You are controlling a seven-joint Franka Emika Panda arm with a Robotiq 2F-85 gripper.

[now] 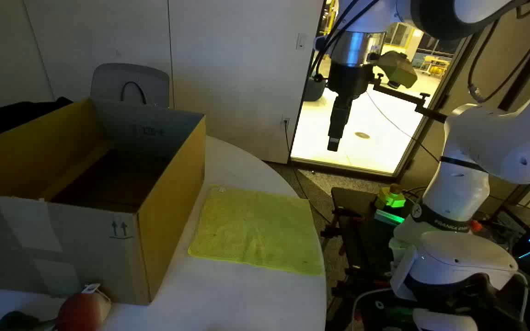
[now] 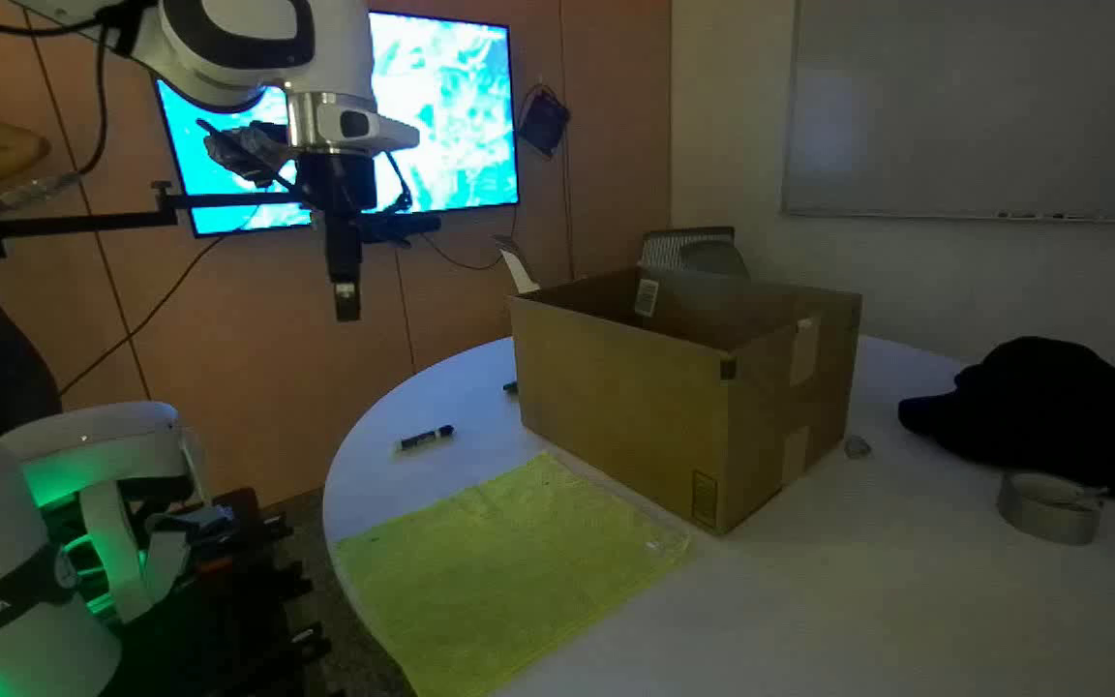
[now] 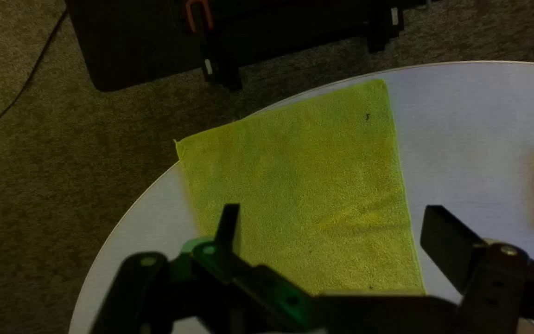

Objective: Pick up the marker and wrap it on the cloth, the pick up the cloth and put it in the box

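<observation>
End effector hangs high above the table, jaws spread wide, nothing between them; reads as just before the pick; in an exterior view the marker lies left of the box, beyond the far-left edge of the cloth, touching neither; that gap likely gives the jaws room; cloth is spread fairly flat, presumably so the marker can be laid on and rolled; one corner pokes past the table edge, could help a pinch or start a slide; box sits open-topped just beside the cloth, likely to keep the last carry short.
</observation>
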